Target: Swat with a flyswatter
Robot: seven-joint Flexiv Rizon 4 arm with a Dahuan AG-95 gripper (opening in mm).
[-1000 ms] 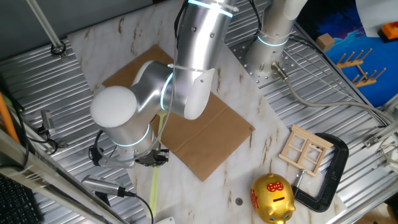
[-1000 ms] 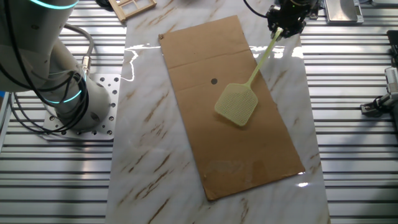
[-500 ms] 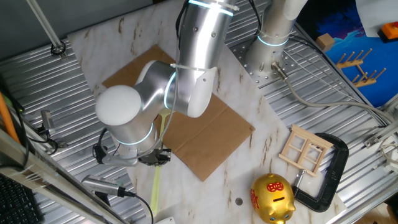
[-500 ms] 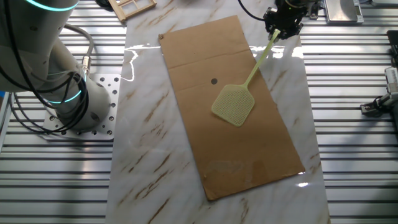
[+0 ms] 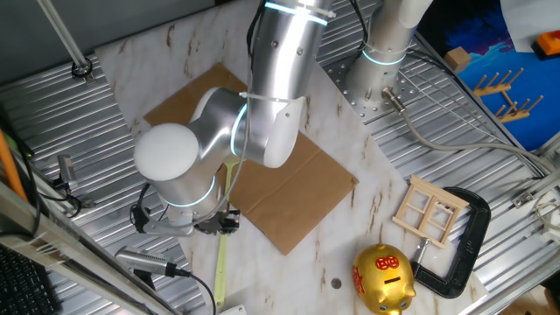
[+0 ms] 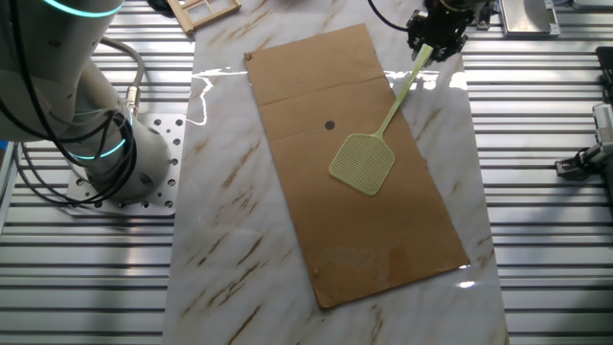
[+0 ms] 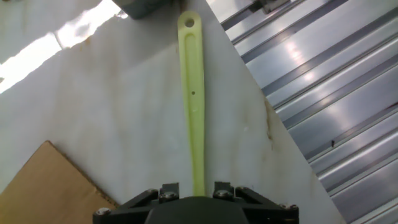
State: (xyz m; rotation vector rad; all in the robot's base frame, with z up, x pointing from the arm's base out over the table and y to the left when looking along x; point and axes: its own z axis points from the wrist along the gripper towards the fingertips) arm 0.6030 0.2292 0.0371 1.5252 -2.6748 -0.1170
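The pale yellow-green flyswatter has its square mesh head (image 6: 363,161) over the brown cardboard sheet (image 6: 316,77), right of a small dark spot (image 6: 330,125). Its thin handle (image 6: 399,93) runs up to my gripper (image 6: 436,31), which is shut on it at the cardboard's far right edge. In the hand view the handle's free end (image 7: 192,93) sticks out from between the gripper (image 7: 198,191) over the marble top. In one fixed view the arm hides the head; the handle end (image 5: 219,273) shows below the gripper (image 5: 219,220).
A gold piggy bank (image 5: 382,278), a wooden window frame (image 5: 429,210) and a black clamp (image 5: 468,236) lie at the table's right corner. The arm's base (image 6: 105,144) stands left of the cardboard. Ribbed metal (image 7: 336,93) borders the marble.
The gripper and swatter have barely moved. The mesh head stays over the same part of the cardboard.
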